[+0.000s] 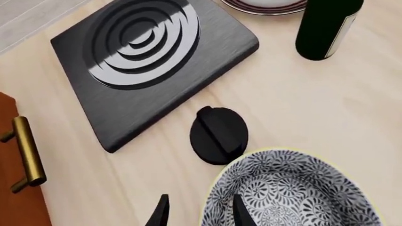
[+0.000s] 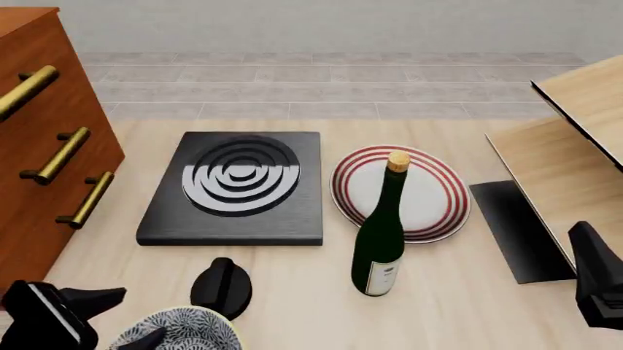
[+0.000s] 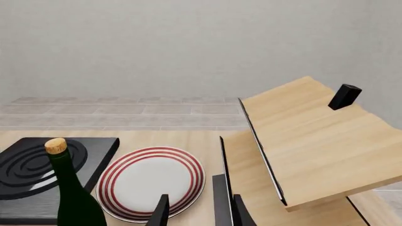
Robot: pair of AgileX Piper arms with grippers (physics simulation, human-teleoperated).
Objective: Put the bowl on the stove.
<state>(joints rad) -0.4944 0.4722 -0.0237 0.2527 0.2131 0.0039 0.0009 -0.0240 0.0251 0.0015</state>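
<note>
The bowl [image 1: 295, 193], white with a dense dark-blue floral pattern and a pale rim, sits at the table's near left edge [image 2: 180, 332]. The stove [image 2: 233, 186], a black slab with spiral burner rings, lies beyond it, with a black knob between them; it also shows in the left wrist view [image 1: 144, 61]. My left gripper [image 1: 199, 214] is open and straddles the bowl's rim, one finger inside and one outside. In the front view it is low at the near left [image 2: 127, 317]. My right gripper [image 3: 199, 212] is open and empty at the far right [image 2: 589, 255].
A black round knob [image 2: 222, 286] lies just beyond the bowl. A green wine bottle [image 2: 380, 248] stands in front of a red-ringed plate [image 2: 433, 182]. A wooden drawer cabinet [image 2: 39, 146] is at the left. A tilted wooden rack [image 2: 574, 146] is at the right.
</note>
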